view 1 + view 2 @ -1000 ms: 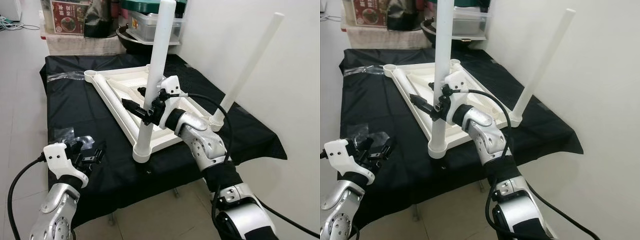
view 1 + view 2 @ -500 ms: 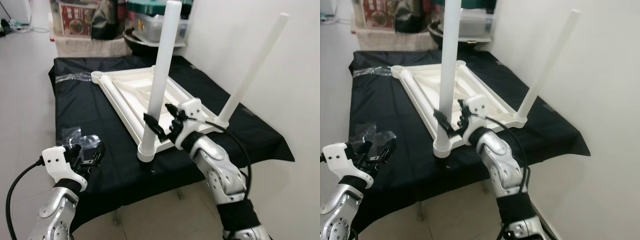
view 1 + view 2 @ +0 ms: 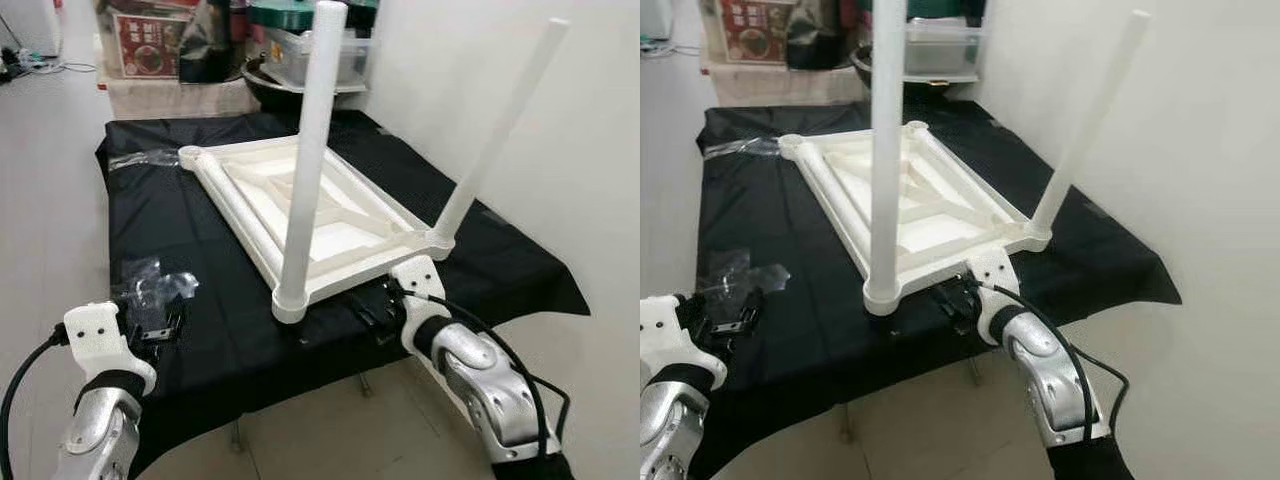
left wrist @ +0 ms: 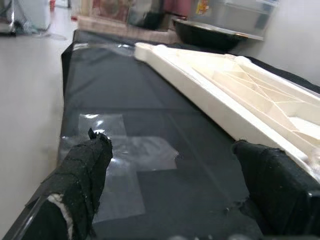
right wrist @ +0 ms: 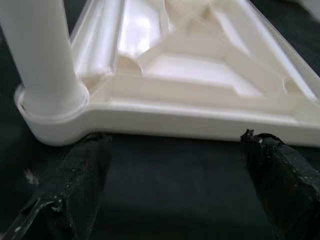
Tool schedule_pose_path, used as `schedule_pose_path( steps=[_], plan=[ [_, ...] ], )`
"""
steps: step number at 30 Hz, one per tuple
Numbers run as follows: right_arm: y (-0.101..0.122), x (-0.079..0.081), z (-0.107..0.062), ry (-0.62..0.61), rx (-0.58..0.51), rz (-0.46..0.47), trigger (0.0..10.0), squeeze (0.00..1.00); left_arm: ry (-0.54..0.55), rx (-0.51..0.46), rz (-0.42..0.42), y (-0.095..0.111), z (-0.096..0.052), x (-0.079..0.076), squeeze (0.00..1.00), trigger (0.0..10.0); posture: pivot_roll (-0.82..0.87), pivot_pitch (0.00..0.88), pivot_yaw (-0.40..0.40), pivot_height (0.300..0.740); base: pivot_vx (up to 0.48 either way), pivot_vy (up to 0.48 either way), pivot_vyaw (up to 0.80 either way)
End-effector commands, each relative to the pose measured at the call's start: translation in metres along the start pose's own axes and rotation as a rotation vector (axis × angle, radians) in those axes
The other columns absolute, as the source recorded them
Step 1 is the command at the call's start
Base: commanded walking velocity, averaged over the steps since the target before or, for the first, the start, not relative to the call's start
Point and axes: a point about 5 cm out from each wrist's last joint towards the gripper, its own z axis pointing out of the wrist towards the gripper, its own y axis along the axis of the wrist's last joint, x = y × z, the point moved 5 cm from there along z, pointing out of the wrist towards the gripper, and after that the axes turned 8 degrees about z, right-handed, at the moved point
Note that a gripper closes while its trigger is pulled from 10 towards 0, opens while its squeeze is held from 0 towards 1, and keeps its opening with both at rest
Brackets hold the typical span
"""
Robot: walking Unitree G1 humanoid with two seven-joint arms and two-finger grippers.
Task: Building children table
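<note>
Left eye view: upturned table (image 3: 330, 215), two legs (image 3: 308, 150) pointing up; both tools (image 3: 375, 308) spread, empty.

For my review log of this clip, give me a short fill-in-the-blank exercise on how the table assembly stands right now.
1. The upside-down white tabletop has ____ legs standing in its corner sockets.
2. The tabletop lies on a ____ cloth.
3. The right end effector has its fingers ____, holding nothing.
4. Clear plastic wrapping lies on the cloth by the ____ end effector.

Missing words: two; black; open; left
</note>
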Motion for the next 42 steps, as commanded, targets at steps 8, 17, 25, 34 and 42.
schedule_pose_path(
  steps=[8,17,25,34,42],
  plan=[
    [0.033,0.088,-0.041,0.652,-0.197,0.099,10.0,0.00,0.029,0.012,0.059,-0.001,-0.006,0.001,0.00,10.0,0.09,0.000,-0.111,0.740,0.000,0.000,0.00],
    [0.055,0.100,-0.010,0.637,-0.281,0.035,10.0,0.00,0.030,0.008,0.101,0.000,-0.002,-0.002,0.00,10.0,0.12,0.000,-0.113,0.740,0.000,0.000,0.00],
    [0.087,0.134,0.028,0.546,-0.369,-0.043,10.0,0.00,0.030,0.031,0.125,-0.006,-0.002,-0.005,0.00,10.0,0.14,0.000,-0.121,0.740,0.000,0.000,0.00],
    [0.096,0.156,0.053,0.434,-0.406,-0.345,10.0,0.00,0.019,0.048,0.134,-0.011,0.001,-0.008,0.00,10.0,0.15,0.000,-0.120,0.740,0.000,0.000,0.00],
    [0.090,0.092,0.092,-0.015,-0.307,-0.803,10.0,0.00,0.007,0.054,0.136,-0.013,0.004,-0.010,0.00,10.0,0.15,0.000,-0.131,0.740,0.000,0.000,0.00]
  ],
)
